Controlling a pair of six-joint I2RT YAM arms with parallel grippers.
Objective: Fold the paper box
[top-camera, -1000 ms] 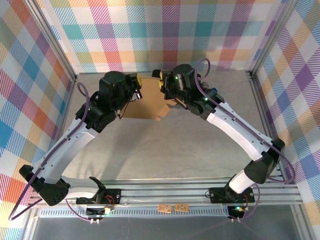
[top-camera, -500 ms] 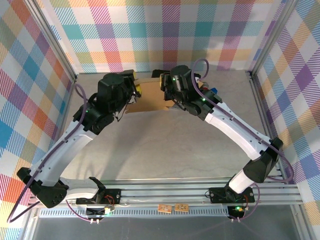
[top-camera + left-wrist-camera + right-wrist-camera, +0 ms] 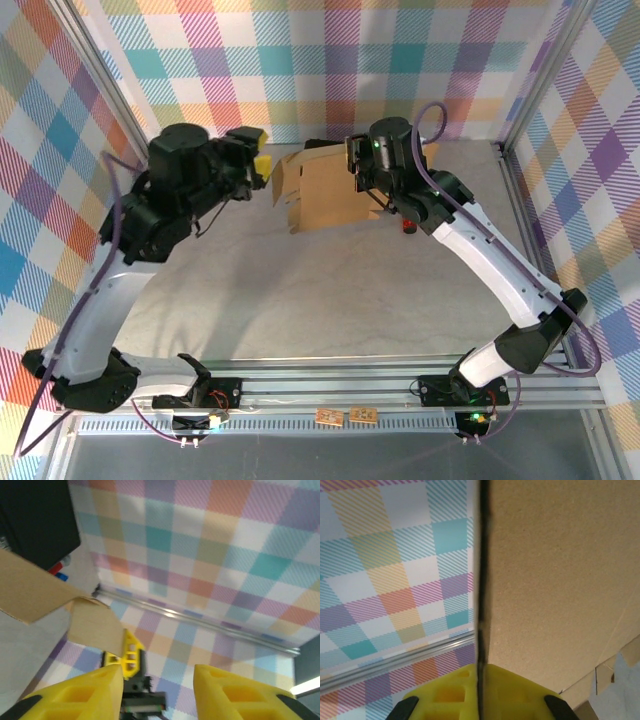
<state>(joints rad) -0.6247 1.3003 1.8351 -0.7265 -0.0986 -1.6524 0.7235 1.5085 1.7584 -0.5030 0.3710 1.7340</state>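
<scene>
The paper box is a brown cardboard sheet with flaps, held up off the table and tilted. My right gripper is shut on its far right edge. In the right wrist view the thin cardboard edge runs straight down into the closed yellow fingers of that gripper, with the broad panel of the paper box to the right. My left gripper hangs just left of the box, apart from it. Its yellow fingers stand open with nothing between them, and the box's flap lies ahead to the left.
A small red object lies on the grey table under the right arm. Checkered walls and aluminium frame posts close in the back and sides. The arm bases sit on the front rail.
The left gripper let go of the box, opened and drew back to the left. The right gripper shut on the box's edge and raised it, so the sheet now tilts up.
</scene>
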